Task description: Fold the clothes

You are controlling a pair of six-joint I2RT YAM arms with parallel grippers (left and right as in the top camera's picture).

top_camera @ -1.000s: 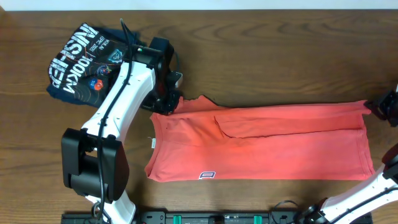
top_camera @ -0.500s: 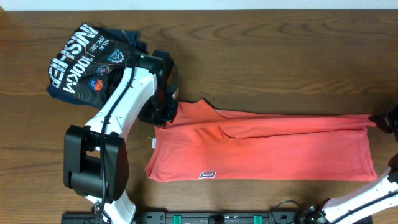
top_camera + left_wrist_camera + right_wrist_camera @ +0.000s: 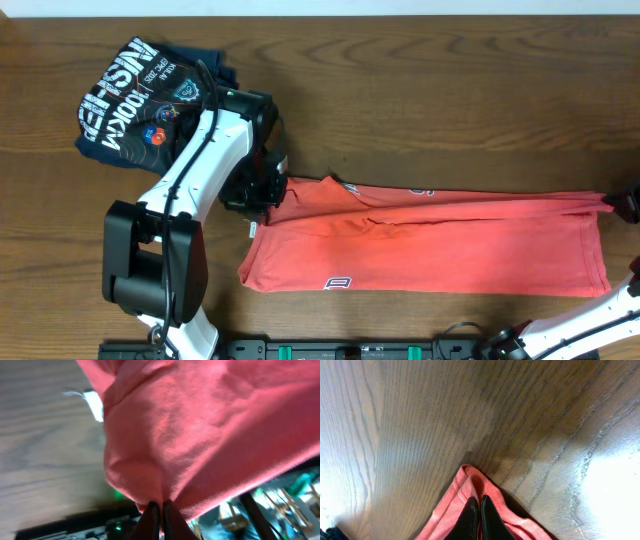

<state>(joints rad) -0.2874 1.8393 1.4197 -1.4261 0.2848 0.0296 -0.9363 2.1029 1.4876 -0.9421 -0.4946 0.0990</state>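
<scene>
The clothes, an orange-red T-shirt, lie stretched left to right across the front half of the table. Its far edge is lifted and doubled over toward the front. My left gripper is shut on the shirt's far left corner. In the left wrist view the cloth hangs from the pinched fingertips, with a white label beside it. My right gripper is at the right frame edge, shut on the far right corner. The right wrist view shows a small fold of cloth between its tips.
A dark navy folded shirt with white lettering lies at the back left, just behind the left arm. The left arm's base stands at the front left. Bare wooden table stretches behind the orange shirt.
Both grippers have moved toward the front of the table, carrying the shirt's far edge with them. The folded-over layer now lies lower and the shirt looks narrower.
</scene>
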